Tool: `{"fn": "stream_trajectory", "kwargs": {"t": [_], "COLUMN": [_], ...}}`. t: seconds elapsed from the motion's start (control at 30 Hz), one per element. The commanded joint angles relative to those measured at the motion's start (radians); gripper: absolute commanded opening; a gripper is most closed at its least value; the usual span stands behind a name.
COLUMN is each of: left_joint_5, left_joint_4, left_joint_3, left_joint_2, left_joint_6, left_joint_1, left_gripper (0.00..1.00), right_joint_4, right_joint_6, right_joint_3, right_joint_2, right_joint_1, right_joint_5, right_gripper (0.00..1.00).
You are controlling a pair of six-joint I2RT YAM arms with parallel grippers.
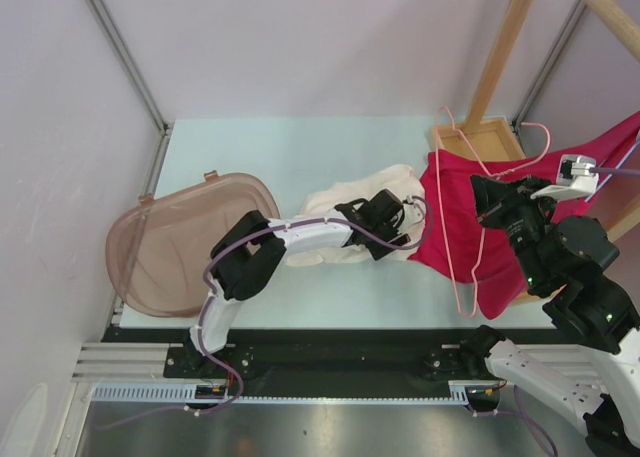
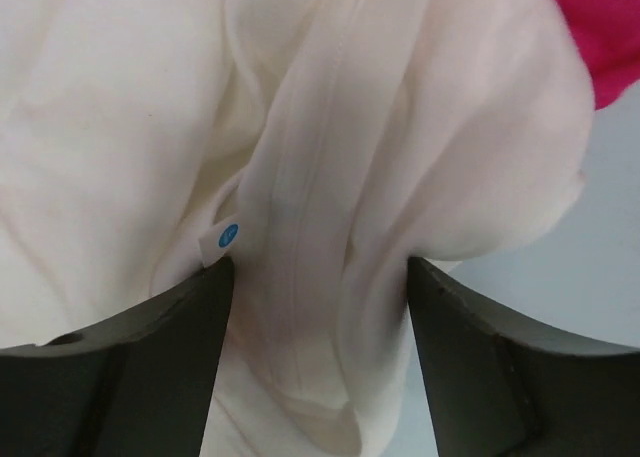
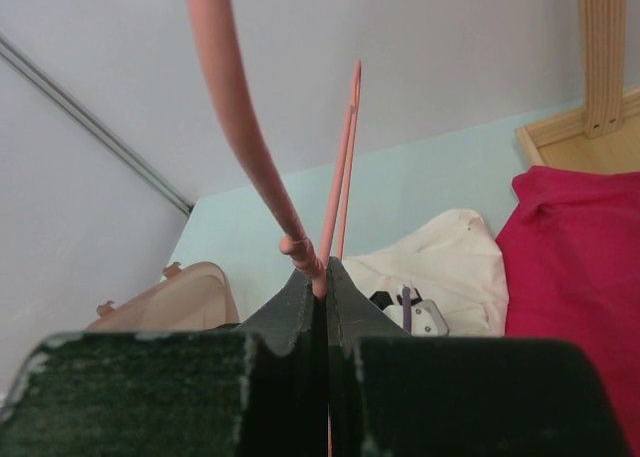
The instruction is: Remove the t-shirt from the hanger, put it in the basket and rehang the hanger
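– Cream soft-cotton t-shirt (image 1: 330, 199): off the thin pink wire hanger (image 1: 452, 247), or not?

– Looks off, judging by the lie of things. Bunched flat on the pale green bench (image 1: 300, 147), touching no wire that can be seen. From the right wrist: bare pink rods only, no cloth on them.

– And the hanger itself?

– Pinched in the right claw (image 1: 490, 212), jaws fully closed on the wire. Crosses a magenta-red cloth (image 1: 462, 202) in the top view. Cannot tell whether threaded through it or just lying over it. Red cloth draped up toward the pale wooden rack (image 1: 505, 37) on the right.

– Left to do?

– Probably nothing, the cream shirt being clear of the hanger, assuming cream as the task's shirt. If red instead, then not done. Can't settle that from these views.

– Left claw (image 1: 400, 222) relative to the shirt?

– Down on the cream shirt's right end, just beside the red edge. Fingers spread wide, straddling a raised fold with a seam. Fabric touching both inner faces, not squeezed yet, so no firm hold as far as can be judged. Small white tag with a blue dot (image 2: 228, 237) right beside one finger.
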Motion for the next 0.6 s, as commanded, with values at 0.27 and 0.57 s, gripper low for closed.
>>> {"fn": "stream_trajectory", "kwargs": {"t": [0.27,0.57], "left_joint_5": [-0.062,0.042], "left_joint_4": [0.021,-0.013], "left_joint_3": [-0.016,-0.068], "left_joint_2": [-0.085,-0.369], "left_joint_6": [-0.041,-0.311], "left_joint_1": [-0.002,0.085], "left_gripper": [0.14,0.0], "right_joint_4": [0.025,-0.033], "right_joint_6": [0.042,0.05], "right_joint_3": [0.014,0.051], "right_joint_2": [-0.025,-0.051], "right_joint_1": [0.003,0.003], "right_joint_5": [-0.003,0.038], "right_gripper": [0.0,0.0]}}
